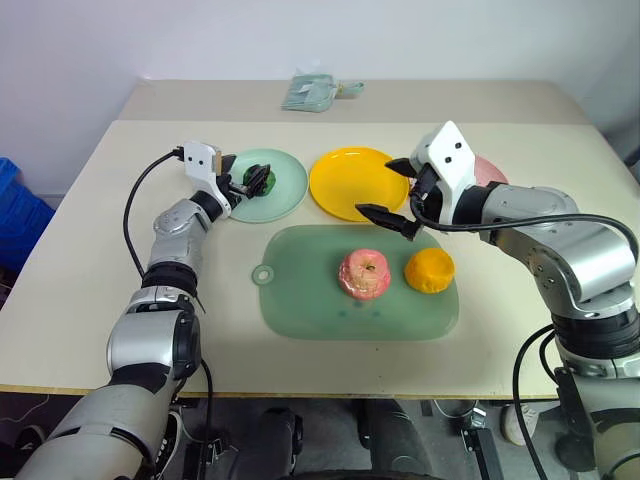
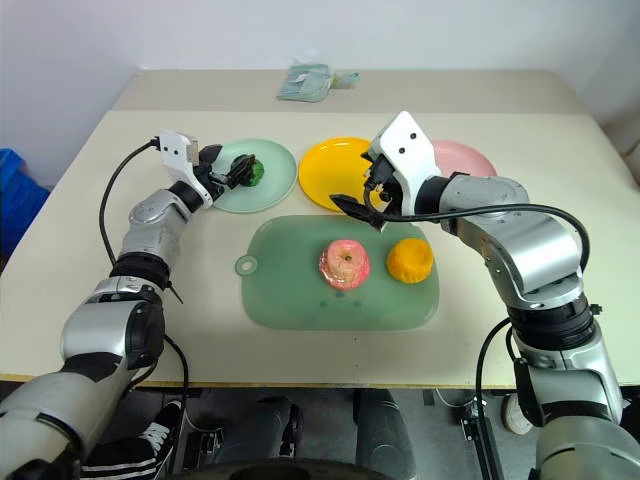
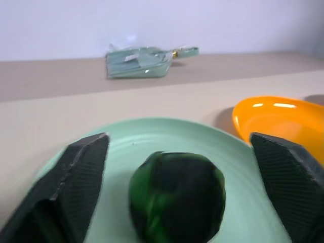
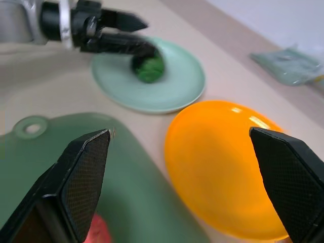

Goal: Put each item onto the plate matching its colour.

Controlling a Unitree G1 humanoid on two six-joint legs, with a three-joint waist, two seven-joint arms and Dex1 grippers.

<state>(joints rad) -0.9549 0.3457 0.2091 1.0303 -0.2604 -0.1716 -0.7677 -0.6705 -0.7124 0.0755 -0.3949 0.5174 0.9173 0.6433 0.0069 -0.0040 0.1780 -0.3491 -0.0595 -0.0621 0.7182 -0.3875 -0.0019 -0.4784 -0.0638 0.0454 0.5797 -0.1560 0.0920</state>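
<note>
On the translucent green mat (image 1: 300, 290), nearest on the surface, the pink apple-like toy fruit (image 1: 364, 273) and orange toy fruit (image 1: 429, 269) await sorting. Beyond the mat, the right end effector (image 1: 399, 195) hovers open over the yellow plastic plate (image 1: 345, 183). The left end effector (image 1: 247, 184), open, flanks the dark green-and-black toy fruit (image 1: 261, 178), resting on the mint green plate (image 1: 285, 190). The pink plate (image 2: 468, 158) lies rightmost of the plates.

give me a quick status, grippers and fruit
Left gripper open around the dark green fruit on the mint green plate. Right gripper open, empty. Pink fruit and orange fruit on the mat. Nothing blocking.
</note>
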